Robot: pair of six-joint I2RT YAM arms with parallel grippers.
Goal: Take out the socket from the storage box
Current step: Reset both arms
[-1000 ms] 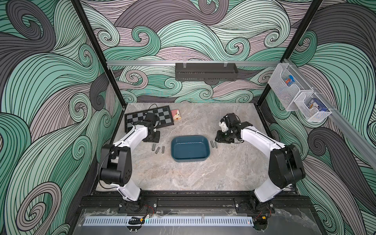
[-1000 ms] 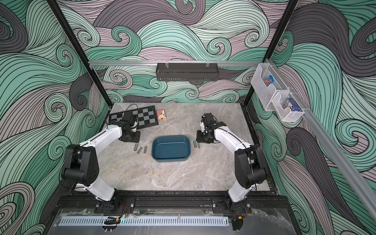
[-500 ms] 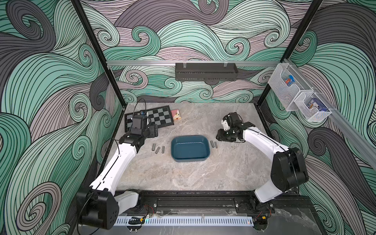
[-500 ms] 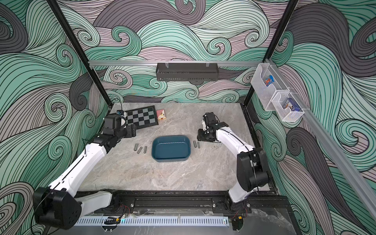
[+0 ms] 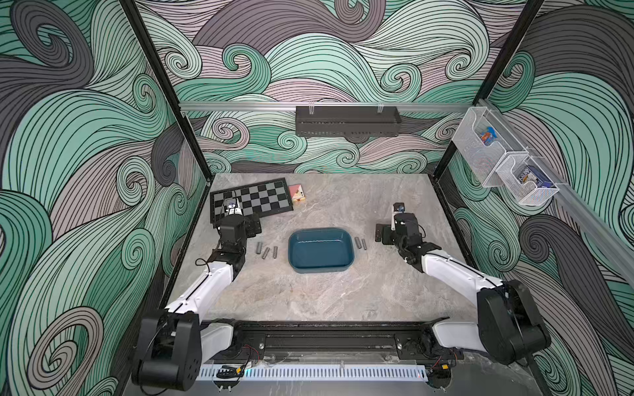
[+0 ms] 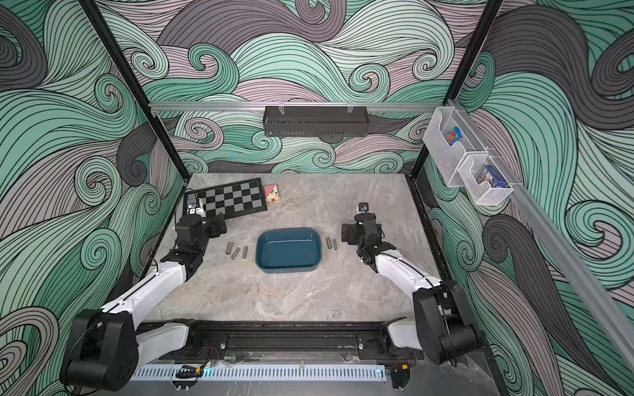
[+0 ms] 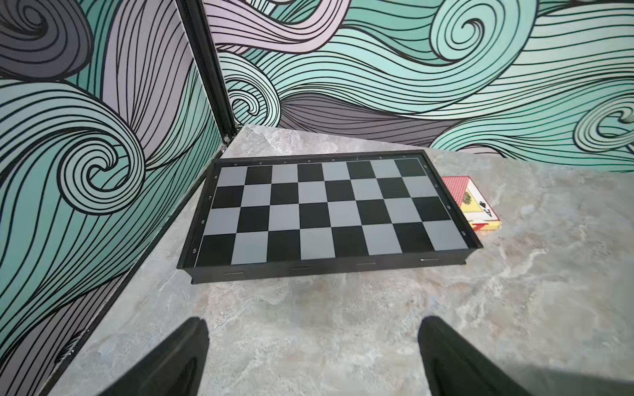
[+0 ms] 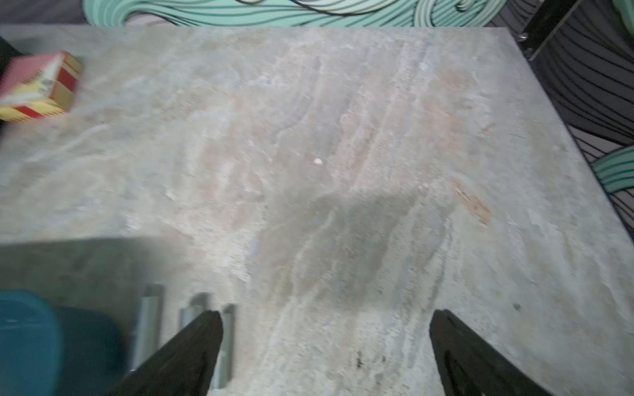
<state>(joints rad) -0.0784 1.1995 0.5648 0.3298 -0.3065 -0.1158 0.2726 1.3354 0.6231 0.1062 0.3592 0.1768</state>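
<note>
The left gripper (image 7: 314, 329) stood wide open and held nothing. Its fingers were over bare table (image 7: 308, 301), just short of the chessboard (image 7: 329, 205), and its arm reached forward along the table's left edge. Three sockets (image 5: 266, 251) lay on the table just left of the storage box (image 5: 320, 252), and two sockets (image 5: 360, 243) lay just right of it. The right gripper (image 8: 326, 319) was likewise wide open and empty, near those two, with its arm extended forward and the wrist turned inward.

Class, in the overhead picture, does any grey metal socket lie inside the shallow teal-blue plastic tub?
No: the teal-blue plastic tub is bare inside; the grey metal sockets lie outside it on the tabletop.
</note>
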